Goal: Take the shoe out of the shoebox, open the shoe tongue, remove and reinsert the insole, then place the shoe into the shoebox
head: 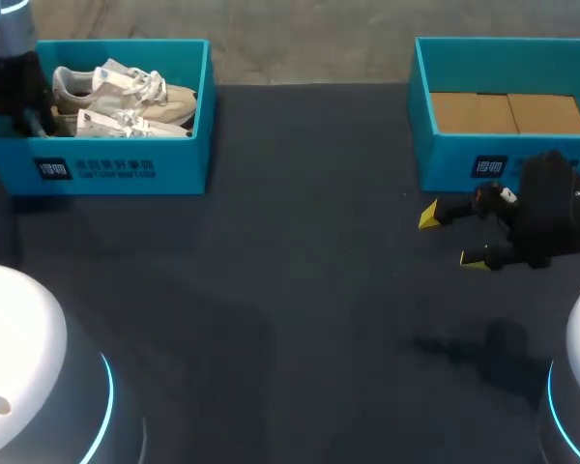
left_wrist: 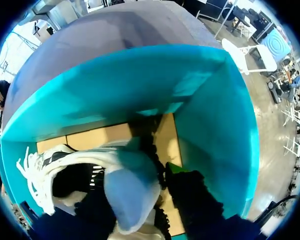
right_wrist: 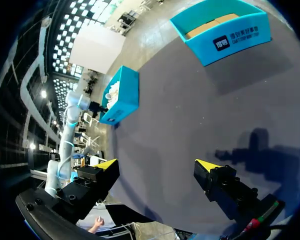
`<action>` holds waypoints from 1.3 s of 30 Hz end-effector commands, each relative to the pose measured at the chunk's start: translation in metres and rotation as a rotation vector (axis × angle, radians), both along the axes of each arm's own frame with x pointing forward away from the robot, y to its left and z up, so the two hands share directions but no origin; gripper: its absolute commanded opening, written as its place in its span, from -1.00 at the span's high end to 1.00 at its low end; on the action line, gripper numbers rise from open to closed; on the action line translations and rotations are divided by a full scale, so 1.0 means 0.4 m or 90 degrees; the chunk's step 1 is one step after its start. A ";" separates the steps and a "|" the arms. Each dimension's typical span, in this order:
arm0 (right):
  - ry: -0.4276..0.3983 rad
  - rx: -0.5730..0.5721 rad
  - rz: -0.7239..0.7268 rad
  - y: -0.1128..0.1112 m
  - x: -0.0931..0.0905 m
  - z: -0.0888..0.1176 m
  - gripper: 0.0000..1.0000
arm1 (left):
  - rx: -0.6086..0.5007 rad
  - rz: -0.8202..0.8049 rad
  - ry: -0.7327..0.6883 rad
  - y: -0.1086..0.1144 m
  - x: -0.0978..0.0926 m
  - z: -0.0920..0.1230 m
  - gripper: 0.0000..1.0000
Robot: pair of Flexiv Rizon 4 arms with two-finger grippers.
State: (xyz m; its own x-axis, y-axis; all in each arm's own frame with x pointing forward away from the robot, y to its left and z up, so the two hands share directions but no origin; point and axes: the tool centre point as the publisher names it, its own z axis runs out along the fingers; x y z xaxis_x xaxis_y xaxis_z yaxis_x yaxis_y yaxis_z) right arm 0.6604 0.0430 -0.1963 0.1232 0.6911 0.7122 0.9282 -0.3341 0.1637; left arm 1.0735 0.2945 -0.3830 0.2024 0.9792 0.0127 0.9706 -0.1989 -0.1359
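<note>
Head view: shoe (head: 126,95) lies in left shoebox (head: 126,169); my left hand (head: 27,108) at its end.
Left wrist view: heel (left_wrist: 132,185) right by left hand, can't tell if pinching.
Right wrist view: my right hand (right_wrist: 156,165) spread, empty.
Shoe looks light, soft; grab stiff heel.

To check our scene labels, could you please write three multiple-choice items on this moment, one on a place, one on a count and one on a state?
1. Where are the shoes? A in the left shoebox; B in the right shoebox; C on the table.
2. How many teal shoeboxes are there? A one; B two; C three.
3. The right end effector is: A open; B shut on a shoe; C shut on an insole.
Key: 1A, laces show inside it; 2B, one at each side; 3A, its yellow tips stand apart over bare table.
</note>
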 end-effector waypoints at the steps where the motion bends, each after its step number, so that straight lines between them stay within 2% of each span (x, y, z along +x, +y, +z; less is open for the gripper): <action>1: -0.001 -0.002 -0.003 0.003 -0.004 -0.001 -1.00 | 0.003 -0.003 0.007 -0.003 0.007 -0.005 0.92; 2: -0.001 -0.002 -0.003 0.003 -0.004 -0.001 -1.00 | 0.004 -0.008 0.008 -0.002 0.008 -0.003 1.00; 10: -0.001 -0.002 -0.003 0.003 -0.004 -0.001 -1.00 | 0.019 -0.033 0.006 0.004 0.006 0.028 1.00; 16: -0.001 -0.002 -0.003 0.003 -0.004 -0.001 -1.00 | 0.023 -0.060 0.008 0.003 -0.001 0.077 1.00; 30: -0.001 -0.002 -0.003 0.003 -0.004 -0.001 -1.00 | 0.005 -0.090 0.049 0.020 -0.008 0.267 1.00; 39: -0.001 -0.002 -0.003 0.003 -0.004 -0.001 -1.00 | 0.019 -0.099 0.061 0.021 -0.006 0.393 1.00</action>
